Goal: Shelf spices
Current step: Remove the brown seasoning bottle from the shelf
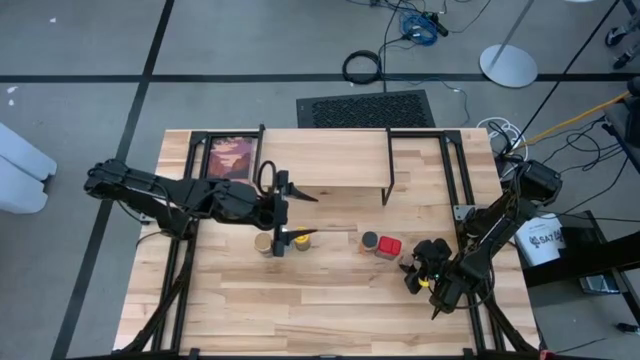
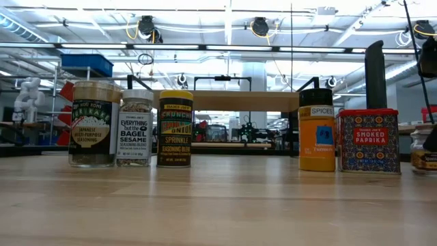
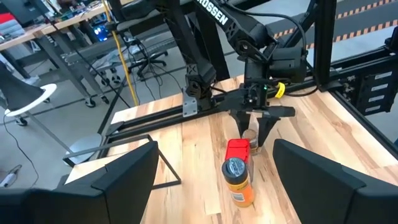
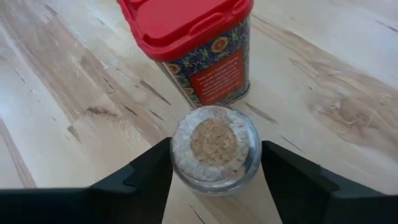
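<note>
L arm: reaches in from the table's left edge toward mid-table, held high and nearly level; left gripper (image 1: 297,213) near the table's middle, fingers (image 3: 118,180) spread wide, holding nothing. R arm: folded at the right edge, elbow up, wrist angled down; right gripper (image 1: 412,268) near the front-right part, fingers (image 4: 140,177) parted, pointing down at the tabletop.

I count six spices upright on the tabletop in my low view: at left a tan-lidded jar (image 2: 94,124), a bagel sesame jar (image 2: 135,128) and a yellow-lidded crunchy onion jar (image 2: 175,128) side by side; at right a dark-lidded orange jar (image 2: 317,130), the red smoked paprika tin (image 2: 369,140) and, cut by the right edge, a small glass jar (image 4: 215,149) just beside the tin. The shelf (image 1: 325,158), a light-wood plank on thin black legs, sits upper centre in my high view, bare on top.
</note>
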`<move>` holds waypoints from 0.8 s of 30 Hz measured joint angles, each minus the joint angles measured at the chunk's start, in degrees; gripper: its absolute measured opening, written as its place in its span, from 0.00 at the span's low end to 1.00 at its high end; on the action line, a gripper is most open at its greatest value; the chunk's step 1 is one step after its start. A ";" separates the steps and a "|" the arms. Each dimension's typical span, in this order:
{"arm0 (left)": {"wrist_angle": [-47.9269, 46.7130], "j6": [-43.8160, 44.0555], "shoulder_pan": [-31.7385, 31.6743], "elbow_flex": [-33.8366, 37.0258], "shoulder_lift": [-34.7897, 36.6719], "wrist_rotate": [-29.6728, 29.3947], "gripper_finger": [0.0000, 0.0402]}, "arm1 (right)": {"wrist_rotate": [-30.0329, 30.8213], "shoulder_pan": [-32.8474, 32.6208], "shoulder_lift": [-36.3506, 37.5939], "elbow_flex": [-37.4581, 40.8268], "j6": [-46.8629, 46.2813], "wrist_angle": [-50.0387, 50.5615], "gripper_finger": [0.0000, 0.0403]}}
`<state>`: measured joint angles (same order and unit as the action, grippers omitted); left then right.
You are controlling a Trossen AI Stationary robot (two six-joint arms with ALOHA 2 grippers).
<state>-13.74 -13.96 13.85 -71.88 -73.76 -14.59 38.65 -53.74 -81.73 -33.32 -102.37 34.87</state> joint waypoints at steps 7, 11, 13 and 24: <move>0.05 0.00 0.00 0.00 0.00 0.00 0.81 | 0.40 0.04 0.04 -0.06 0.18 0.65 0.43; 0.02 0.01 0.00 0.00 0.00 0.00 0.81 | 0.48 0.83 0.07 -0.11 0.15 0.64 0.41; 0.02 0.01 0.00 0.00 0.00 0.00 0.81 | 0.44 1.40 0.07 -0.11 0.33 0.68 0.41; -0.09 0.01 0.00 0.00 0.00 -0.02 0.81 | 0.01 3.19 0.07 -0.11 3.04 -0.03 0.46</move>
<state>-13.82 -13.96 13.85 -71.88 -73.76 -14.61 38.66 -50.54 -81.67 -33.43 -99.33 34.84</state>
